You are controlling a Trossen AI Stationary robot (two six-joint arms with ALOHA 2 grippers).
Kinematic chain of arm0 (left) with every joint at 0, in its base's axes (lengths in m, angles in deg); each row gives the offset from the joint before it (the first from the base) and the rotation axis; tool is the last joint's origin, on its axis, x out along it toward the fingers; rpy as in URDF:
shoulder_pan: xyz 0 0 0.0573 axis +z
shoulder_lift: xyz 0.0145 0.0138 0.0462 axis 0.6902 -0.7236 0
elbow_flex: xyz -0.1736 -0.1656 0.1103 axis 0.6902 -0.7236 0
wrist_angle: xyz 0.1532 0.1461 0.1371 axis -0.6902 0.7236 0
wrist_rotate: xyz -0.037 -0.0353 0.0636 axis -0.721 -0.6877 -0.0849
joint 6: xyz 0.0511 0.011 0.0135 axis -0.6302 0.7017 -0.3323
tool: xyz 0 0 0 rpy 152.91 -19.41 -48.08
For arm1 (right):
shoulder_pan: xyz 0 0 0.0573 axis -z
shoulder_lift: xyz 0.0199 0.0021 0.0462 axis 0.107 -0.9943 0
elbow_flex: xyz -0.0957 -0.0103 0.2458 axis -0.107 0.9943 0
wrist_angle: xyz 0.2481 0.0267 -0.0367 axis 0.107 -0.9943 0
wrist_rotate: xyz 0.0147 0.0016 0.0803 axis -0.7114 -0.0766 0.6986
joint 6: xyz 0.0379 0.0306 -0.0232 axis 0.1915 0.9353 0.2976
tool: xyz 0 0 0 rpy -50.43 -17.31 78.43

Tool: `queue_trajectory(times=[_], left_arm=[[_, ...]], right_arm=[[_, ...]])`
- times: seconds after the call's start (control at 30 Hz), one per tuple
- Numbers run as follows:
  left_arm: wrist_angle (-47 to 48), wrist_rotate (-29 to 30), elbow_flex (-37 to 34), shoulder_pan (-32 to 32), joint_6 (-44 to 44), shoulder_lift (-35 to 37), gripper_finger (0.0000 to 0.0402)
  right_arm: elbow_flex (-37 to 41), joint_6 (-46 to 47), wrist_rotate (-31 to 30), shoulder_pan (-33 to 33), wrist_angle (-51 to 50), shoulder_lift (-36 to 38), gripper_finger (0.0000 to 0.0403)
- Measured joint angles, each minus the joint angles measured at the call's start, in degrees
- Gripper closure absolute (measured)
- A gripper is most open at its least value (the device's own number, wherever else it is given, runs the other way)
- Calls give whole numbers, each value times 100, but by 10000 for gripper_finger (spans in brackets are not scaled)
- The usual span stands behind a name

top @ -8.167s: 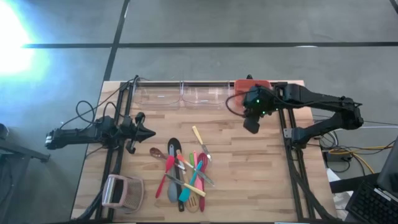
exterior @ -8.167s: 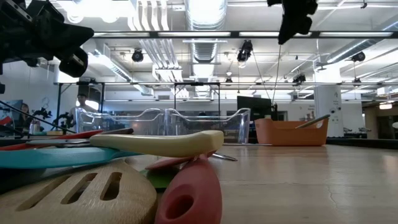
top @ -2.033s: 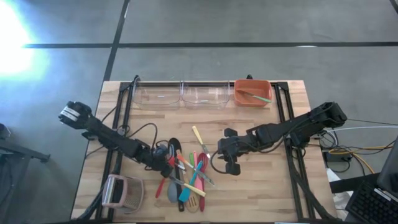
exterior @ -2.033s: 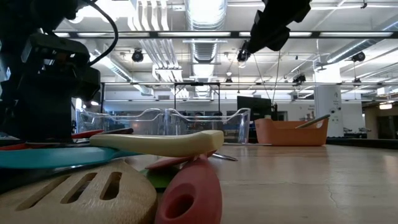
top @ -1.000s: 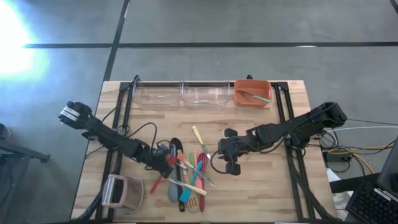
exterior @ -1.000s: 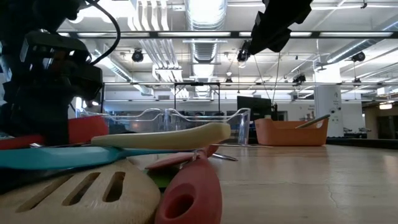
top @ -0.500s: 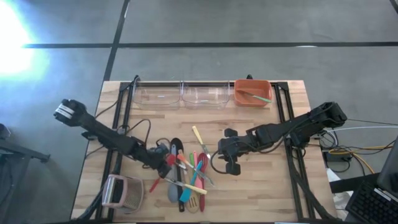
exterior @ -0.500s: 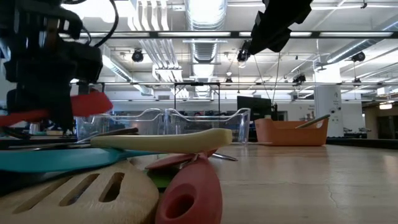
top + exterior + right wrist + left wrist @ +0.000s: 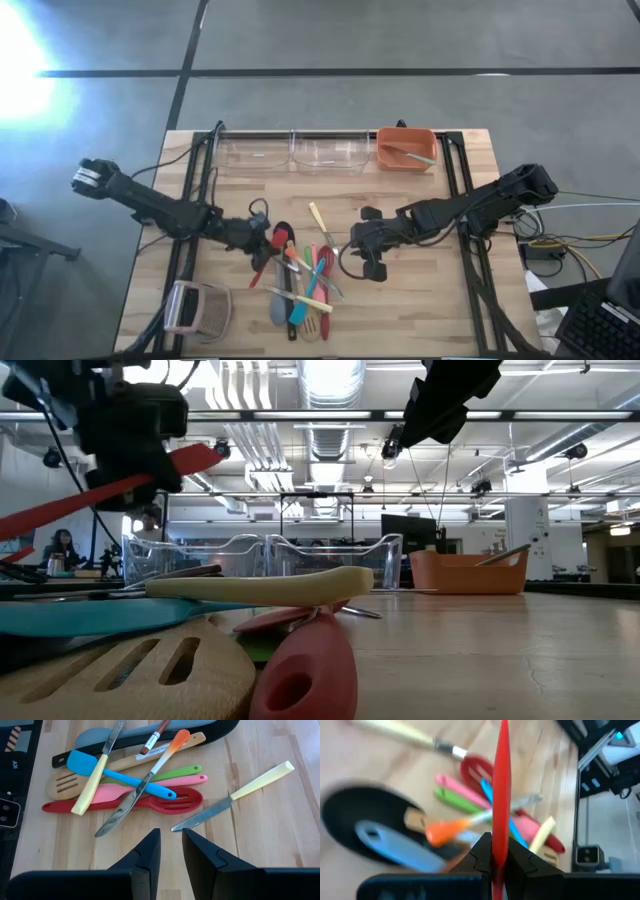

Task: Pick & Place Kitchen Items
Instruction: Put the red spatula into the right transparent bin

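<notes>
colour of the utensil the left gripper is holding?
Red. The left gripper is shut on the red utensil; clearest in the left wrist view.

The wooden table [image 9: 420, 300] has three bins in a row along its far edge: two clear bins [image 9: 256, 152] [image 9: 327, 151] side by side, and an orange bin [image 9: 389, 141] just beside them (this one is at the right end of the row). Near the front left corner of the table lies a boxy pinkish-white object with a handle [image 9: 190, 307]. Around the table there is a grey floor [image 9: 400, 40] crossed by dark lines.
</notes>
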Motion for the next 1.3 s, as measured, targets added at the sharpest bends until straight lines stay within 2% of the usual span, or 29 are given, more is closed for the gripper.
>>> queue_trajectory(times=[0.3,0.63,0.7,0.87,1.0,1.13,1.3], left_arm=[[15,-215,376,882,-1513,379,380],[409,-303,1204,1862,-3133,245,380],[420,-519,1400,2148,-3454,156,380],[487,-1363,1945,2876,-4137,-223,380],[925,-1820,2515,3431,-4554,-757,380],[1563,-1945,3209,3815,-5137,-1432,380],[2004,-1962,4124,4167,-5728,-2219,380]], right_arm=[[0,0,-11,2,2,0,329],[0,9,-11,4,1,0,330],[0,17,-29,4,0,0,334],[-2,151,-406,7,-93,0,341],[-2,296,-610,4,-368,0,344],[-2,453,-902,6,-587,0,342],[10,762,-919,78,-1034,11,344]])
